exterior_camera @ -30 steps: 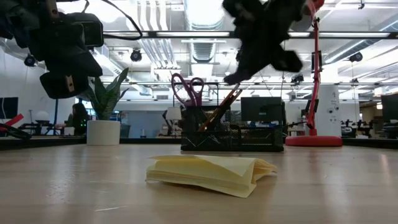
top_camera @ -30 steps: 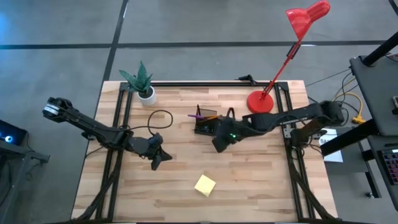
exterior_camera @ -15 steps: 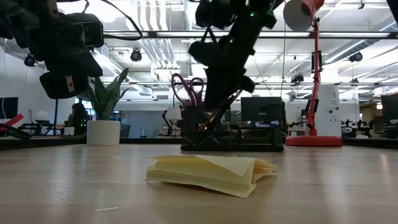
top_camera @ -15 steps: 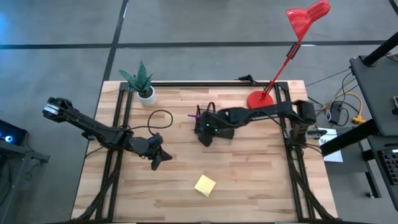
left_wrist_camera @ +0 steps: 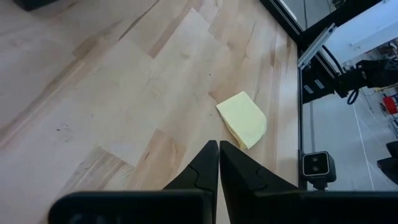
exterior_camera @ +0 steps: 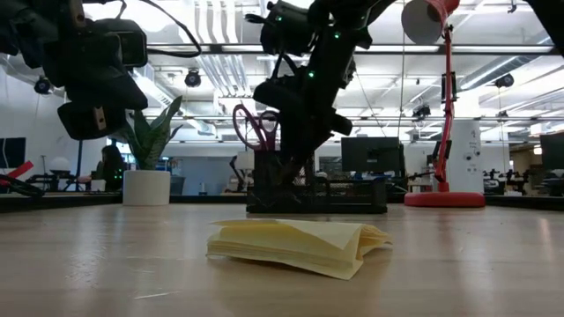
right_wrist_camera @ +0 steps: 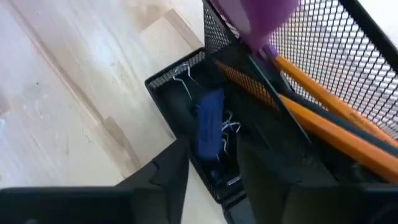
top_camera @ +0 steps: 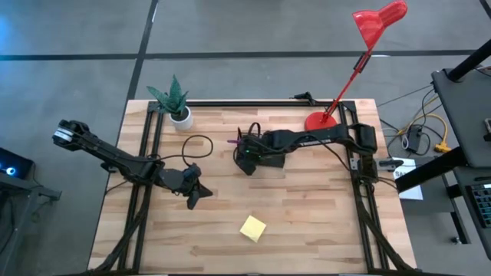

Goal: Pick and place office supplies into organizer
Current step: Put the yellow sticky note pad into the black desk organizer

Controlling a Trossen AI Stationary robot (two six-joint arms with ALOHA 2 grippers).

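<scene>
1. Remaining loose: the yellow sticky-note pad [top_camera: 252, 228], lying at about 6 o'clock on the wooden table [top_camera: 322, 222], well apart from the organizer [top_camera: 270, 159] near table centre.
2. Judged light and soft: a stack of thin sheets, top leaves lifted and fanned in the low view [exterior_camera: 300, 246], so prone to splaying or slipping if pinched by one corner.
3. Best taken across two opposite edges, low and near the glued side, squeezing the whole stack; which edge is glued cannot be told.
4. Organizer: black mesh, a taller cup section plus a shallow tray section. Seen in the right wrist view: orange pencils [right_wrist_camera: 323, 121] leaning in the tall part beside the purple scissors handle [right_wrist_camera: 261, 18]; in the shallow tray, a blue piece [right_wrist_camera: 208, 121] and metal wire clips [right_wrist_camera: 183, 78].
5. Right gripper [right_wrist_camera: 211, 165] poised directly over the shallow tray, fingers parted around a gap, nothing between them; blue piece lying below, apparently released.
6. Left gripper [left_wrist_camera: 218, 163] hanging at about 8 o'clock from centre, fingers pressed together, empty, pointing toward the pad.
7. Potted plant [top_camera: 175, 101] at 11 o'clock and red lamp [top_camera: 331, 115] at 1 o'clock, clear of the work.
</scene>
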